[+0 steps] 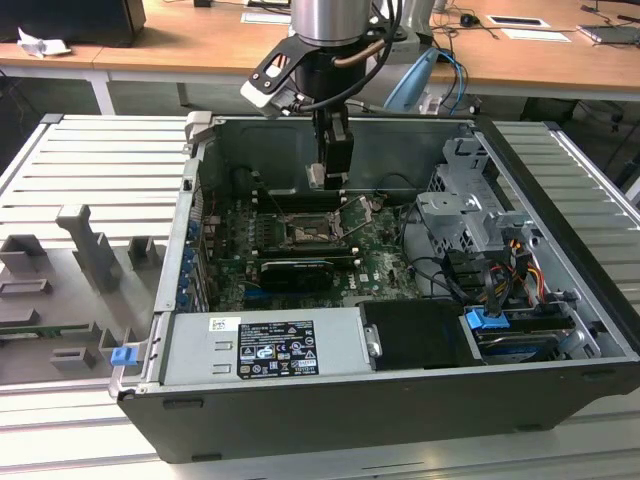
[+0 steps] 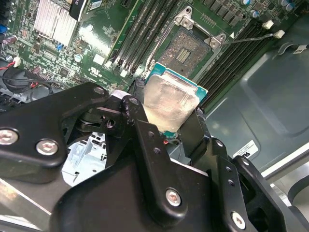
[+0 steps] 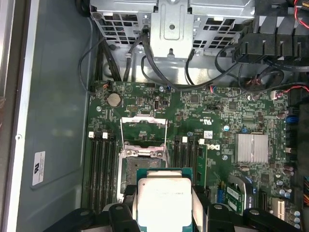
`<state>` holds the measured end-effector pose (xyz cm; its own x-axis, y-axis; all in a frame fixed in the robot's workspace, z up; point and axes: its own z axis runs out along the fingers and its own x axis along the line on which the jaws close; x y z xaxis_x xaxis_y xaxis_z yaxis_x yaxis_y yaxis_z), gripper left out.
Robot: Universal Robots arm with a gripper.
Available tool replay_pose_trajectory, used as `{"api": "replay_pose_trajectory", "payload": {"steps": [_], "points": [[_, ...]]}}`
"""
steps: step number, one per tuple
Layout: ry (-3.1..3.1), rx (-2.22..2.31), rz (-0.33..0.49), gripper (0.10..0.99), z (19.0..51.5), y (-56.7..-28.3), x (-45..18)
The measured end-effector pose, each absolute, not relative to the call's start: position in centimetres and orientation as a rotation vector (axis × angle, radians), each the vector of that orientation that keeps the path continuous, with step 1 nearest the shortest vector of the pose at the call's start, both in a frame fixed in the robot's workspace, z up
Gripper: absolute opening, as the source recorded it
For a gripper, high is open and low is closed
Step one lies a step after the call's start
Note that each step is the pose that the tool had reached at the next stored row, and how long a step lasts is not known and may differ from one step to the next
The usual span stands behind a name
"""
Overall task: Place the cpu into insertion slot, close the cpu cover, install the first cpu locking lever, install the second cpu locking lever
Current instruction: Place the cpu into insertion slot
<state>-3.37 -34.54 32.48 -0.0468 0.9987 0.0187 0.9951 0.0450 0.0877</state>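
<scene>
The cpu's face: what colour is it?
The cpu is pale silvery, rimmed teal-green; clearest in the second wrist view.

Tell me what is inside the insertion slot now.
Nothing sits in the insertion slot: its dark contact field shows bare in the second wrist view. The cpu is clamped in the gripper, apart from it. In the first wrist view the cpu covers part of it.

The cpu (image 2: 171,104) face is seen as pale, smooth, dully reflective metal. The circuit board (image 3: 212,111) is noted as glossy green. The case wall (image 3: 58,96) is recorded as matt grey sheet metal.
</scene>
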Motion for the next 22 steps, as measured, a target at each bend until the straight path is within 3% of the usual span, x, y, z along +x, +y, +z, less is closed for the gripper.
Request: {"api": "replay_pose_trajectory", "payload": {"steps": [22], "points": [[2.238,2.137,0.115,0.537,31.37,-34.54,-3.37]]}}
